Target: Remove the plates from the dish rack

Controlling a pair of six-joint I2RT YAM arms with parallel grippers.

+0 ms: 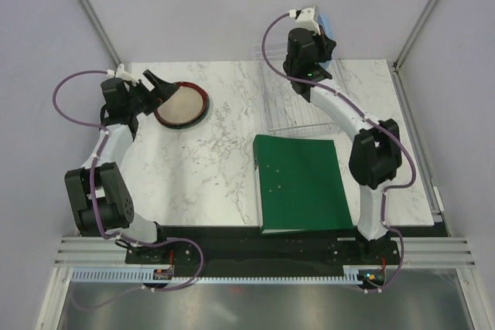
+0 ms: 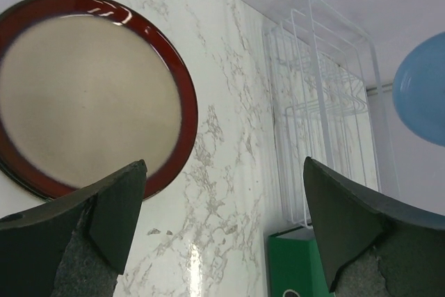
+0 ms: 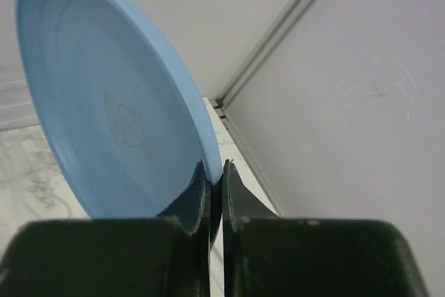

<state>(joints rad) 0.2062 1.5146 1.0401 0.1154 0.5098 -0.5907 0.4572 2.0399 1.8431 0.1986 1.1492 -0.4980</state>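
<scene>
Our right claw (image 3: pixel 215 172) pinches the blue plate (image 3: pixel 104 102) by its rim, upper right by the rack (image 1: pixel 288 106). Our left claw (image 2: pixel 224 172) hangs spread near the red-rimmed plate (image 2: pixel 83 95), which lies flat on the tabletop (image 1: pixel 216 168), upper left.

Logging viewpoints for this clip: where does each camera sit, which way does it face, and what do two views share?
Top: above and behind, looking down on the table; left arm and right arm show whole.
Left wrist: low over the table, facing the red-rimmed plate and rack; the open left tool frames the bottom.
Right wrist: raised, facing a wall corner; right tool shut on the blue plate.
Shared: both wrist views show the blue plate; top and left wrist share rack and green folder.
</scene>
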